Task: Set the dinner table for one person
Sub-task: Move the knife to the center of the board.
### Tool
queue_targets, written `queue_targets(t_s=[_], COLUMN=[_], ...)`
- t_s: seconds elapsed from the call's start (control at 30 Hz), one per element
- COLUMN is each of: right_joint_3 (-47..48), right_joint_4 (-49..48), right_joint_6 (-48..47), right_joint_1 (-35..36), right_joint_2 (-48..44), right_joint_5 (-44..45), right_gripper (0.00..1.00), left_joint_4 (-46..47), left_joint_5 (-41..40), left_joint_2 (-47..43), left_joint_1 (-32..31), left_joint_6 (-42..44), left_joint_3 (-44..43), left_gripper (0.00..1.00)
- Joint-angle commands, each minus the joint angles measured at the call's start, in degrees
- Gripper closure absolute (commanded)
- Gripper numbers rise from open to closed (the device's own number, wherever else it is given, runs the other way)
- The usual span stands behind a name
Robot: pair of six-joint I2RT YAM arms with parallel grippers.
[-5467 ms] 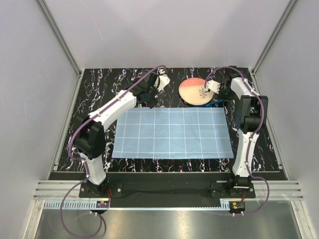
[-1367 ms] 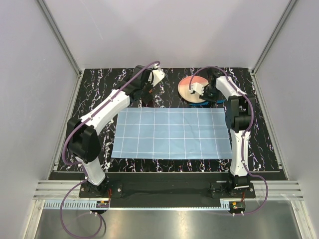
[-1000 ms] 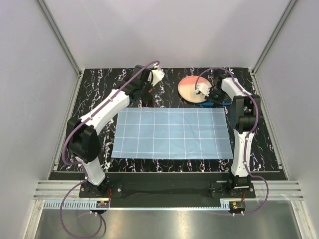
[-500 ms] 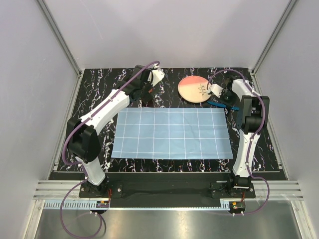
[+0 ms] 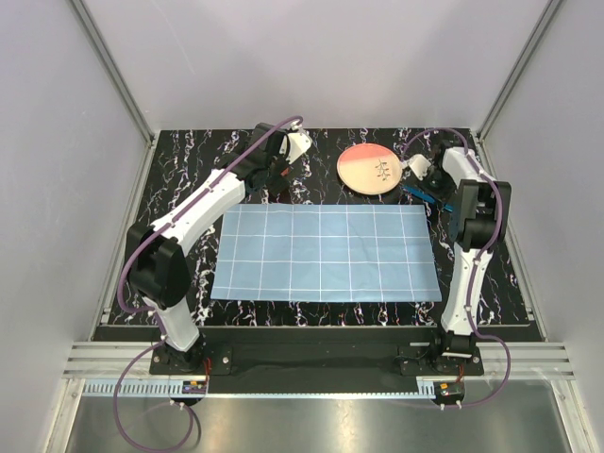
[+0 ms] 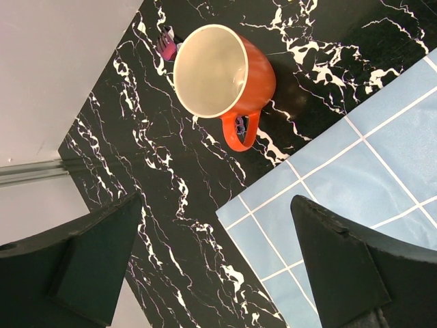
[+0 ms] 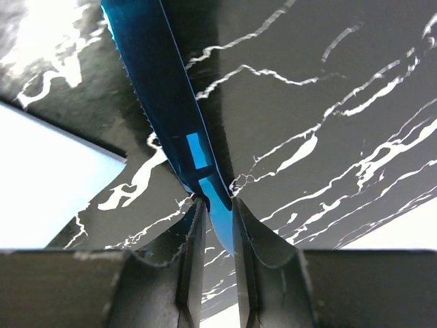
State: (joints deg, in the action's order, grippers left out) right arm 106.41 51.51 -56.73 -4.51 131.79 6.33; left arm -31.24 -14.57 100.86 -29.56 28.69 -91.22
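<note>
Box with plain pale grey panels: back wall (image 5: 321,57), left wall (image 5: 47,189), right wall (image 5: 566,189). Aluminium left post (image 5: 111,71) and right post (image 5: 517,66) in the back corners. The dinner table (image 5: 179,151) spans wall to wall. Near edge: ribbed rail (image 5: 321,361), slotted strip (image 5: 311,387), brushed metal sheet (image 5: 311,425). Light is even, shadows soft.

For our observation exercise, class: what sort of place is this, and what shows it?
Probably a robotics lab test cell, not a real dining room: two robot arms mounted at a black marbled table, plain panel walls on aluminium framing, and a staged setting of checked mat, plate and orange mug.
</note>
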Motion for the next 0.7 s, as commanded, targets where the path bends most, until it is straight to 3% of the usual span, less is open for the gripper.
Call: queue_targets(t_s=[0.0, 0.67], right_joint_3=[3.5, 8.8], right_joint_4=[4.6, 15.4], right_joint_6=[9.4, 30.9], right_joint_1=[-0.9, -2.0], right_joint_2=[5.2, 6.6], right_joint_5=[-0.9, -6.2], right_gripper=[0.74, 0.74], left_joint_4=[2.4, 2.2], left_joint_5=[0.9, 1.2], left_joint_2=[-2.3, -3.7], left_joint_1=[0.3, 0.3], left_joint_6=[0.5, 1.0], left_joint_3=[-0.4, 0.4], left_gripper=[0.01, 0.01])
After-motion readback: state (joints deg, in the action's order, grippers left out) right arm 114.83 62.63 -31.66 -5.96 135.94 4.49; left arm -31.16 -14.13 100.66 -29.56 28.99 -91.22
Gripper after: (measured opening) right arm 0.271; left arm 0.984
